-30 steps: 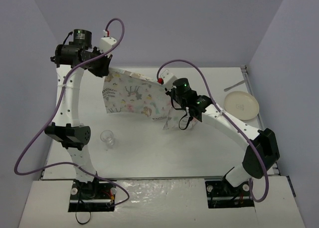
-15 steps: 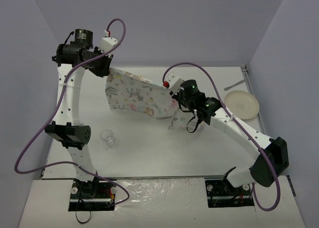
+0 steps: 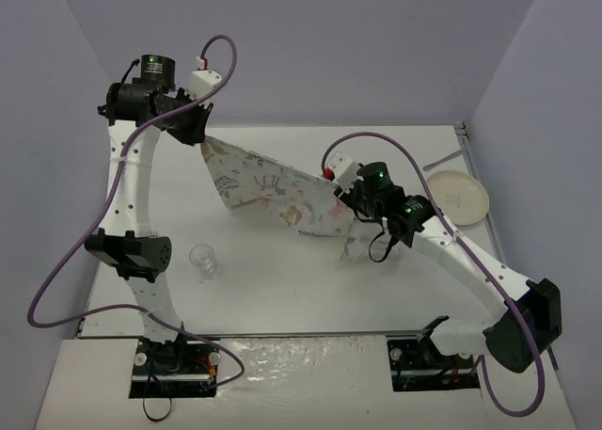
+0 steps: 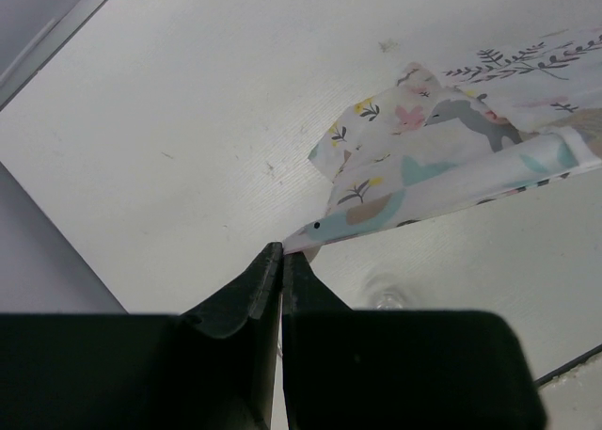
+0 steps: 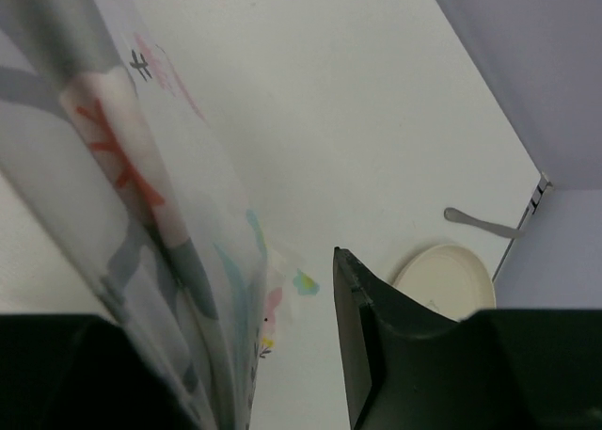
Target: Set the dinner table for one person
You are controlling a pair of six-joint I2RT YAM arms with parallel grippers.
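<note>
My left pincer (image 4: 280,251) clamps a corner of the printed cloth (image 3: 268,187), so it hangs stretched above the tabletop (image 3: 282,284) spreading beneath both arms. My right pincer (image 3: 360,230) stands parted, cloth draped against one finger, probably to slide along its edge.

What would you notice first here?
The animal-and-leaf cloth, held up above the middle of the dinner table, its far-left corner pinched in the left gripper. Next, a cream plate at the far right and a small clear glass at the near left.
</note>
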